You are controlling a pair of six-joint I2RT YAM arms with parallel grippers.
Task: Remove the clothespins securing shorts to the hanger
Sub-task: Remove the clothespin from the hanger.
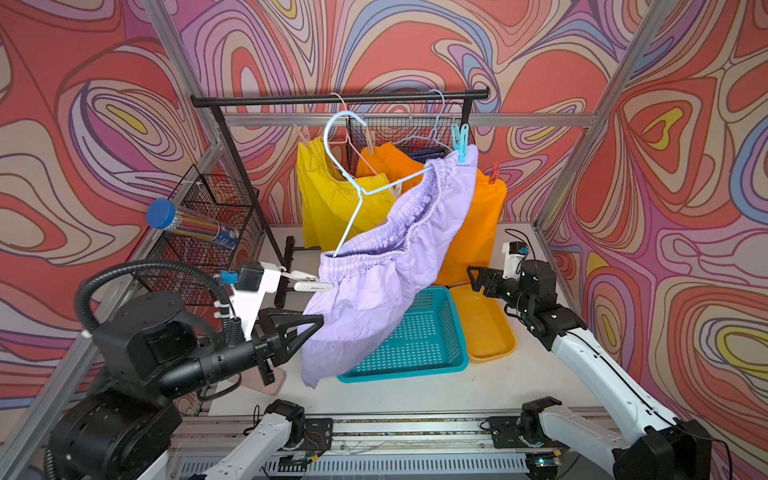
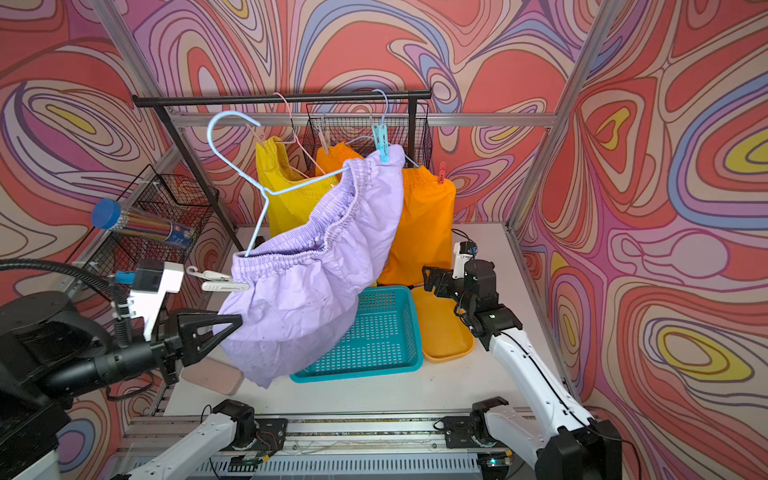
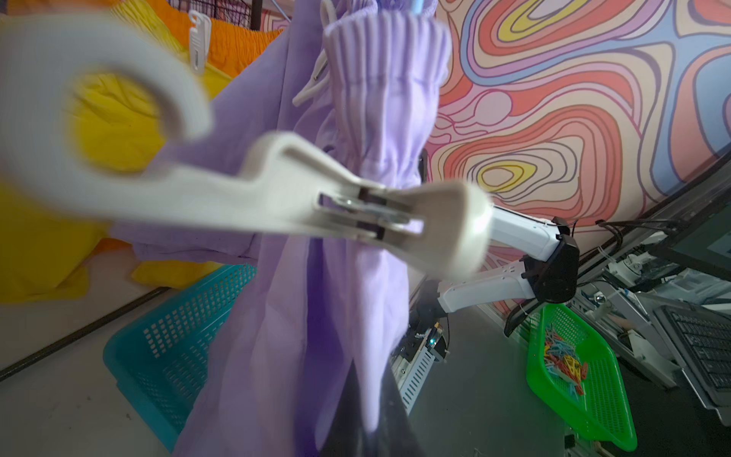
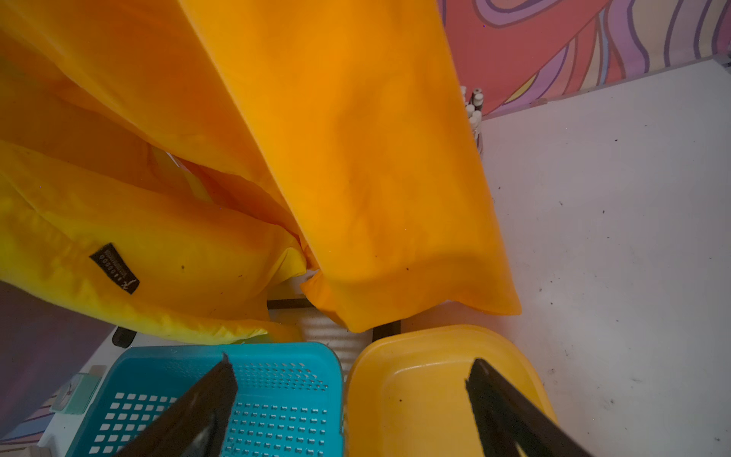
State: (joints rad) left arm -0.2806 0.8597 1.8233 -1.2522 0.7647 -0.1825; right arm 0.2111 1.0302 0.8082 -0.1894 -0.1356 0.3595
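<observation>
**Task status.** Progress is judged to be early.

- The lilac shorts (image 1: 390, 270) are carried on a pale blue hanger (image 1: 359, 193), which is steeply tilted. Its hook appears to be clear of the black rail (image 1: 291, 99).
- The upper corner of the waistband is fastened by a pale blue clothespin (image 1: 460, 143).
- A white clothespin (image 1: 311, 281) is clipped at the lower edge of the waistband. Whether the hanger wire is caught in it cannot be told.
- The left hand (image 1: 316, 323) is closed on a fold of the lilac fabric, just below the white clothespin.
- The right hand (image 4: 352, 387) is spread wide and holds nothing. It is positioned over the teal basket (image 4: 277, 354) and the yellow tray (image 4: 415, 336).
- The yellow shorts (image 1: 328, 208) and the orange shorts (image 1: 478, 232) are hung from the rail behind. A pinkish clothespin (image 1: 303, 135), a beige clothespin (image 1: 370, 137) and a red clothespin (image 1: 493, 172) are seen at their waistbands.
- No clothespin is visible in the basket or the tray. Every clothespin on the shorts is therefore counted as outstanding.

**Surface and enclosure.** The desk (image 4: 613, 198) is white and matt, and is speckled with small dark marks. The cell is bounded by an aluminium frame (image 1: 540, 120) and by walls (image 1: 685, 166) printed with a swirl pattern in red, lilac and yellow. Black wire baskets (image 1: 216, 199) are mounted beside the foot of the rail.
</observation>
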